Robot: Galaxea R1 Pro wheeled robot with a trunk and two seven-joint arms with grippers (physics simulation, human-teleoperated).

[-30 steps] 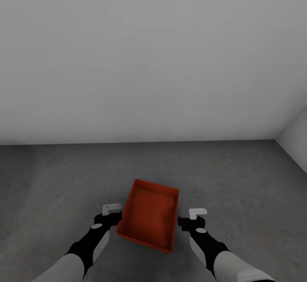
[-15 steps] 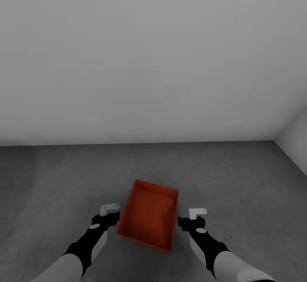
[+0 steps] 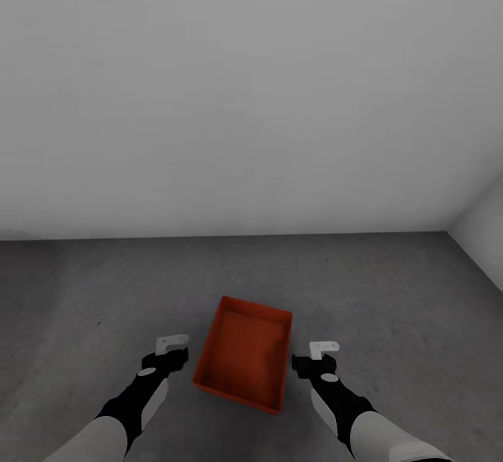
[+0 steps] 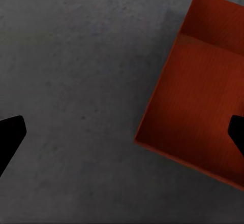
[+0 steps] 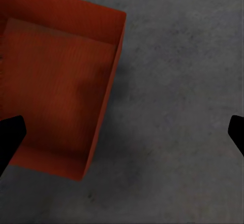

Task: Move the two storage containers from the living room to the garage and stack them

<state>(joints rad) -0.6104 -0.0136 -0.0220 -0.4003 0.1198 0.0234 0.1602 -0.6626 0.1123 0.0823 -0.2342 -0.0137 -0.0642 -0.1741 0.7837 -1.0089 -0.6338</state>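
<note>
one orange-red storage container (image 3: 244,361) sits lidless on the mottled dark grey concrete floor (image 3: 391,287) of the garage, a short way in front of the plain white-grey wall (image 3: 244,98) and turned slightly askew. it lies between the two grippers, the left gripper (image 3: 171,350) just off its left wall and the right gripper (image 3: 314,354) just off its right wall, neither touching it. both wrist views show the dark fingertips spread far apart, so each gripper is wide and holds nothing, with the container's ribbed bottom and the bare floor below them.
</note>
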